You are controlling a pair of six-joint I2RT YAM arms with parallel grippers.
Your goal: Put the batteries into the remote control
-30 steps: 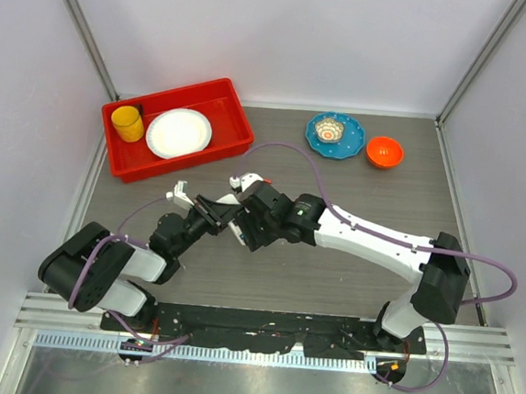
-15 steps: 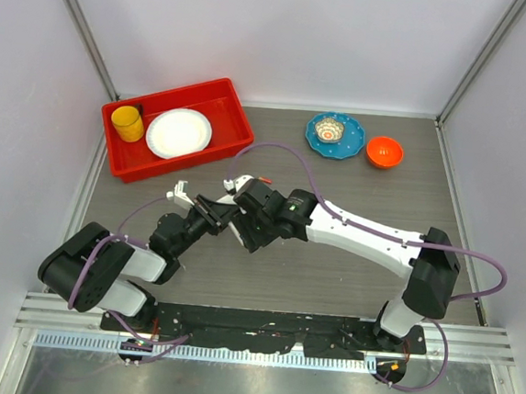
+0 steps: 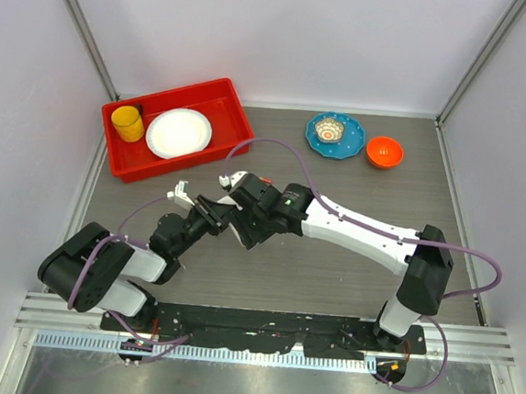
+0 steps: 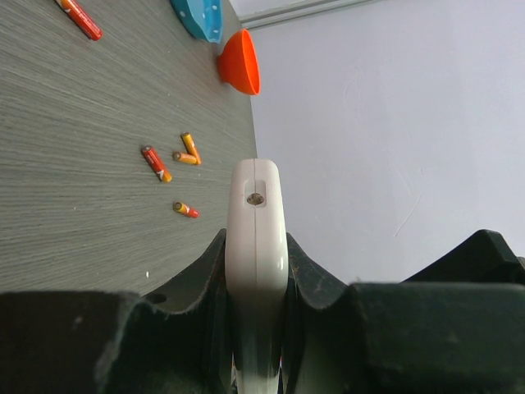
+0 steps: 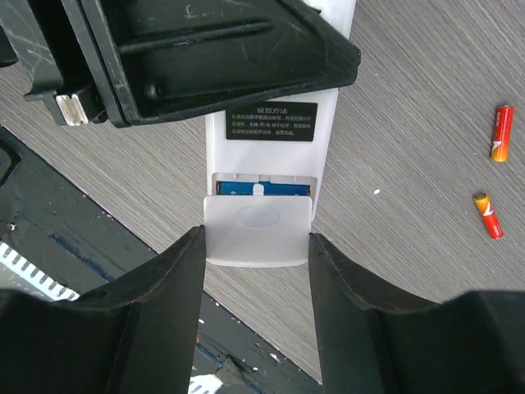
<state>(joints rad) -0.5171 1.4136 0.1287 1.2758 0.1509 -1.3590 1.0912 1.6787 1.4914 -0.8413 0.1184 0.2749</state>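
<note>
The left gripper [image 4: 256, 240] is clamped on the one remote control [image 4: 256, 197], which stands edge-up between its fingers. Five batteries [image 4: 156, 162] lie on the table [image 4: 82, 238] beyond its tips. The right gripper [image 5: 257, 242] pinches the single white cover [image 5: 257, 230] on the remote's back. Blue shows in the compartment just beyond, and two batteries lie off to one side.

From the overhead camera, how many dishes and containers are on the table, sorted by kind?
Plates: 2 (white plate, blue plate)
Bowls: 2 (orange bowl, small patterned bowl)
Cups: 1 (yellow cup)
Trays: 1 (red tray)
Total: 6
</note>
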